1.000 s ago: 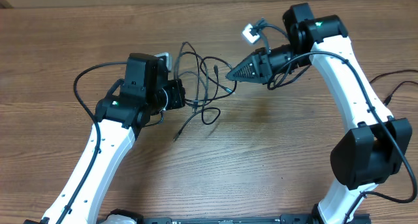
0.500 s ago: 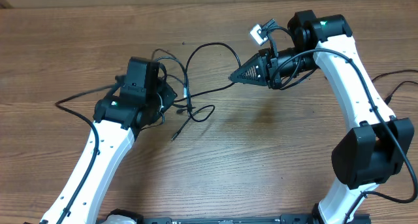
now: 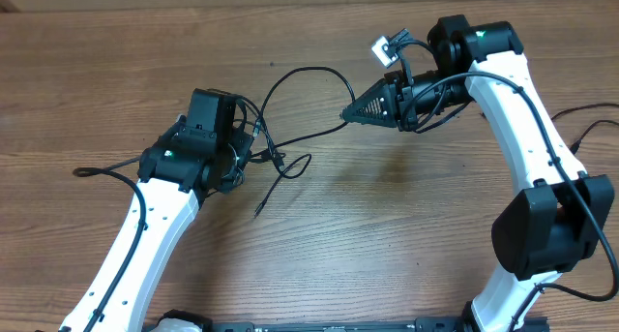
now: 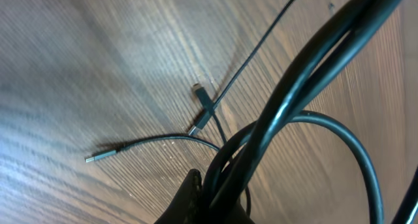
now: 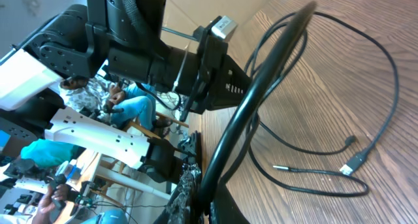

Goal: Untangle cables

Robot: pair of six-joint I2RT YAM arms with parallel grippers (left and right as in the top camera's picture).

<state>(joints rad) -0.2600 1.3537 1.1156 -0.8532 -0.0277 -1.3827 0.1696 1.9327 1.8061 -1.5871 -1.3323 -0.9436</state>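
The cables are thin black cords strung between my two grippers above the wooden table. My left gripper is shut on one bunch of cords, which fill the left wrist view close up. My right gripper is shut on a single cord that rises from its jaws. One long loop arcs from the left gripper up and over to the right one. Loose ends dangle above the wood: a silver tip, a small plug and a flat plug.
Thicker black cables of the arms trail over the table at the far left and far right. A small white connector sits on the right arm's wrist. The left arm fills the upper left of the right wrist view.
The left gripper has pulled back to the left and turned. The right gripper has risen slightly. The tight tangle between them has drawn out into one long loop and a few loose strands.
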